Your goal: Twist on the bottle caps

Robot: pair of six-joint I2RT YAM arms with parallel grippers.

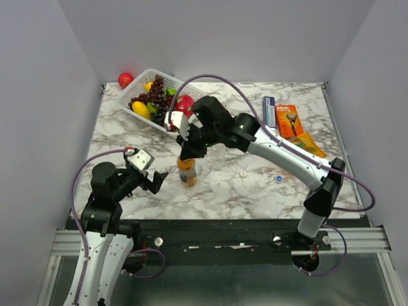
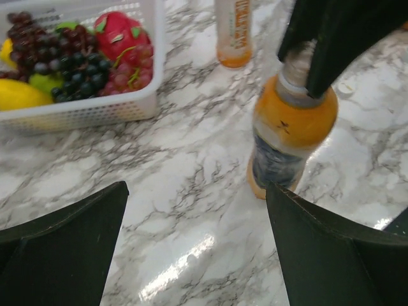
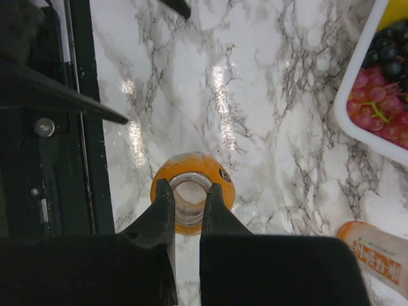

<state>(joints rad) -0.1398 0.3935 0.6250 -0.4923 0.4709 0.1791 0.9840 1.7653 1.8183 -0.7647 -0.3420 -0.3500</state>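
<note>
Gleaming marble tabletop (image 1: 255, 191), bottle (image 1: 187, 173), grey walls (image 1: 223, 38)

On the table (image 1: 255, 197), a basket (image 1: 131, 97) sits far left. A bottle (image 1: 187, 173) stands before it. One cap (image 1: 243, 173) and a second cap (image 1: 279, 179) lie to the bottle's right, with packets (image 1: 290, 121) behind them.

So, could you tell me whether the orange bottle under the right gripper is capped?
Uncapped: the right wrist view looks down into the orange bottle's open mouth, between the right gripper's fingers.
</note>
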